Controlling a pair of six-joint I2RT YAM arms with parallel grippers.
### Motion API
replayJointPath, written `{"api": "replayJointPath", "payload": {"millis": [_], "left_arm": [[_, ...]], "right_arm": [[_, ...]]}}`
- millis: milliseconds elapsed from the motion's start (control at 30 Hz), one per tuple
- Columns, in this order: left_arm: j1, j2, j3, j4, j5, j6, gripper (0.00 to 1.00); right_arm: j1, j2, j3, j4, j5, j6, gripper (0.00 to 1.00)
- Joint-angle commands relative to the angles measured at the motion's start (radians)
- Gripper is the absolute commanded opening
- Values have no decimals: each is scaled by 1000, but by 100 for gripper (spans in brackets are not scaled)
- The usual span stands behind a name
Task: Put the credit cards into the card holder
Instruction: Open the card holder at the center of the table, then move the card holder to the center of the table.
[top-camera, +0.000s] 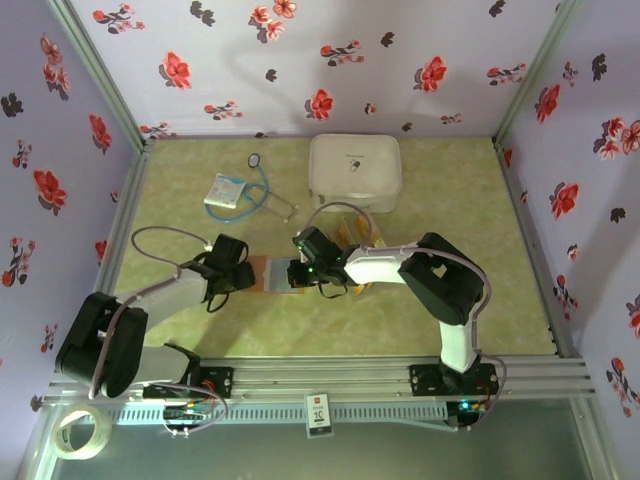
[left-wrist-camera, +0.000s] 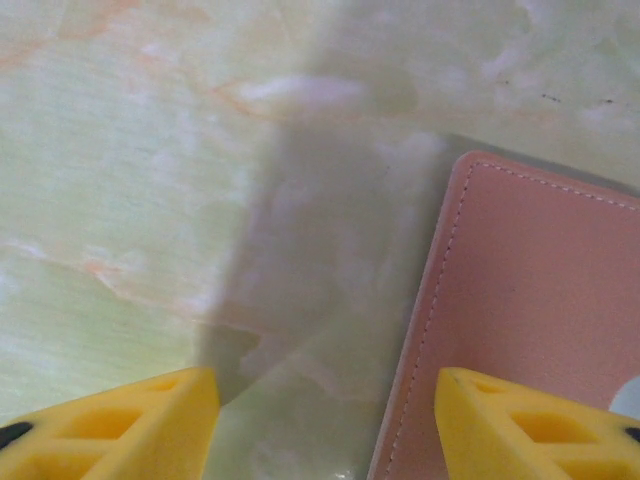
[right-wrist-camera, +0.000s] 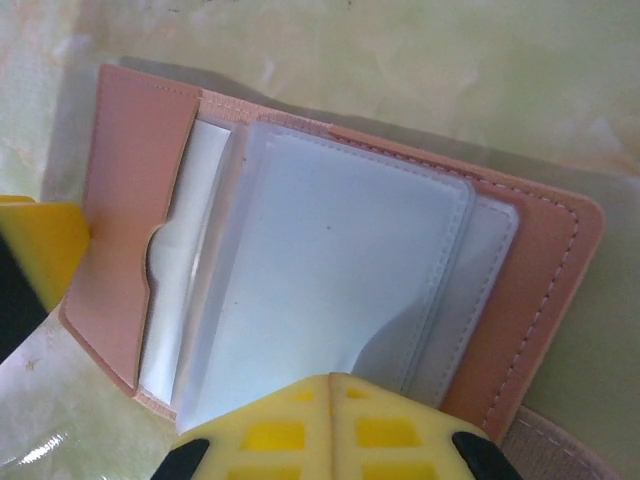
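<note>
The card holder (top-camera: 270, 274) lies open on the table between my two grippers. In the right wrist view it (right-wrist-camera: 130, 180) shows salmon-pink leather with clear-grey inner sleeves (right-wrist-camera: 330, 270) fanned out. My right gripper (right-wrist-camera: 333, 380) is shut, its tips together on top of the sleeves with nothing seen between them. My left gripper (left-wrist-camera: 325, 425) is open at the holder's left edge (left-wrist-camera: 540, 300), one finger (left-wrist-camera: 530, 425) over the cover and the other over bare table. Golden-yellow credit cards (top-camera: 352, 234) lie just behind my right arm, partly hidden by it.
A large white rounded case (top-camera: 355, 170) stands at the back. A white-blue packet (top-camera: 224, 191) and a stethoscope-like tube (top-camera: 268, 192) lie at the back left. A tape roll (top-camera: 78, 432) sits off the table's near left corner. Floral walls enclose the table.
</note>
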Motion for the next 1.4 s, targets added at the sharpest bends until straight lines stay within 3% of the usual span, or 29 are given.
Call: {"api": "replayJointPath", "payload": {"millis": [0, 233, 433, 567, 767, 933, 1367], "left_arm": [[-6, 27, 25, -51, -60, -34, 61], [-15, 19, 49, -73, -61, -26, 61], [-36, -46, 94, -123, -60, -19, 63], [-48, -95, 132, -159, -54, -16, 64], [-83, -141, 184, -161, 0, -18, 65], [-125, -147, 225, -118, 55, -36, 65], [-174, -58, 144, 147, 179, -153, 65]], "right_arm": [[-11, 8, -46, -63, 38, 21, 5], [-25, -28, -18, -96, 28, -6, 13], [-54, -97, 10, -140, 3, -57, 29], [-63, -129, 19, -171, 3, -76, 31], [-73, -165, -5, -176, 24, -76, 27], [-93, -199, -37, -178, 67, -72, 17], [-151, -176, -108, -131, 78, -60, 8]]}}
